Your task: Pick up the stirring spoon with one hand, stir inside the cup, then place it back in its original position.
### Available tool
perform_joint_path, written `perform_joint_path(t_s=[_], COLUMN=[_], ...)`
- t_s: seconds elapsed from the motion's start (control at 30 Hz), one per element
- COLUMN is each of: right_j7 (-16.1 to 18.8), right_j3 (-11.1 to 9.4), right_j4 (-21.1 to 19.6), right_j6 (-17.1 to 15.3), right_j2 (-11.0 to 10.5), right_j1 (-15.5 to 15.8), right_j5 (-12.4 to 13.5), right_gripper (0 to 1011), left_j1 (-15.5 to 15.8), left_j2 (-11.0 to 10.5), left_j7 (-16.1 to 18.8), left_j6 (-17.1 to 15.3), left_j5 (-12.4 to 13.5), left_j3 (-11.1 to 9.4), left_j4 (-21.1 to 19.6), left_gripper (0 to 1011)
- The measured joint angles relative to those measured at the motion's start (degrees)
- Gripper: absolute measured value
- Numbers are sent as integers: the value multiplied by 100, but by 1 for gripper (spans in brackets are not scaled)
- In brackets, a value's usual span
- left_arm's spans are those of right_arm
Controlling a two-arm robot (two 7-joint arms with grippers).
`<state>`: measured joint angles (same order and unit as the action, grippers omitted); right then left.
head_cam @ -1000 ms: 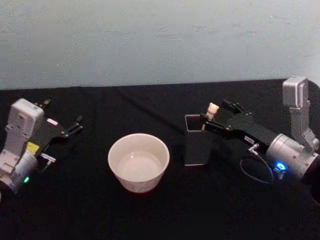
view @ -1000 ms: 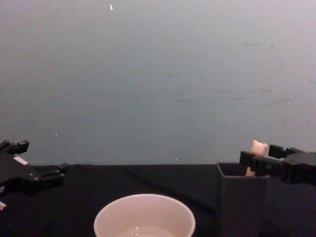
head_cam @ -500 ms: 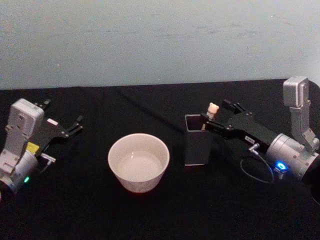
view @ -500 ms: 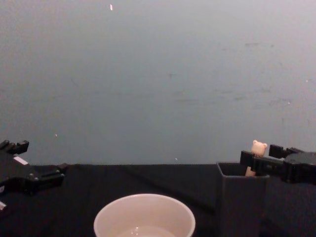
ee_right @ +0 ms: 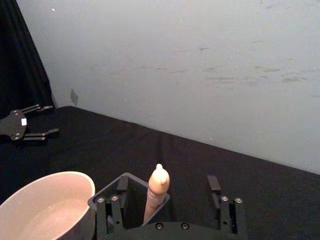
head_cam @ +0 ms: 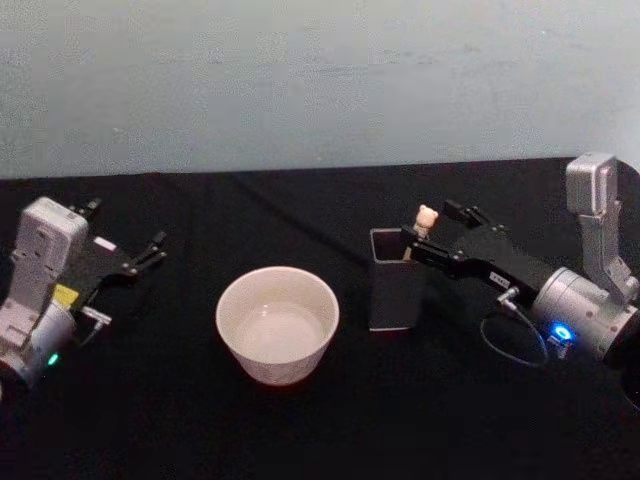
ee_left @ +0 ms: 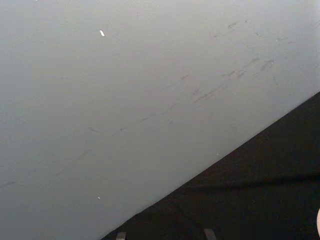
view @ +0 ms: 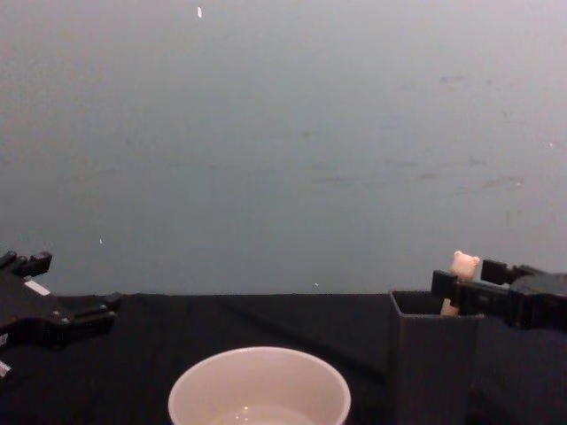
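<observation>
We locate the left gripper point(head_cam: 128, 222) well to the left of the wide, round, cream-coloured cup point(head_cam: 270, 368). Its two black fingers are spread apart and grasp nothing. The cup stands upright on the black cloth-covered table point(head_cam: 300, 440).

Near the cup's right side, without touching it, the dark grey square holder point(head_cam: 392, 300) stands upright. The slim stirring spoon with beige handle and tiny bear head point(head_cam: 426, 216) stands in this holder, on the side away from the cup. Its head rises above the holder's rim.

Further right of the cup, the right gripper point(head_cam: 430, 232) reaches in level with the spoon's handle. It is released, with one finger on each side of the handle. In the right wrist view we see a gap between the handle and each finger.
</observation>
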<state>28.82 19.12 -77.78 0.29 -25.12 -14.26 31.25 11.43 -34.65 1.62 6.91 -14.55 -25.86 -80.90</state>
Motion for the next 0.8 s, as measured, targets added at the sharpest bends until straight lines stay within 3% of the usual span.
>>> perform_joint_path(t_s=[0.4,0.53,0.8], right_j7=[-3,-3,-3], right_j3=[0,0,0], right_j4=[-3,-3,-3], right_j6=[0,0,0], right_j2=[0,0,0], right_j1=[1,1,1], right_j5=[-2,-2,-2], right_gripper=[677,504,270], left_j1=[0,0,0], left_j2=[0,0,0], left_j7=[0,0,0], left_j6=[0,0,0], left_j5=[0,0,0], left_j3=[0,0,0], left_j4=[0,0,0], left_gripper=[1001,1001,1001])
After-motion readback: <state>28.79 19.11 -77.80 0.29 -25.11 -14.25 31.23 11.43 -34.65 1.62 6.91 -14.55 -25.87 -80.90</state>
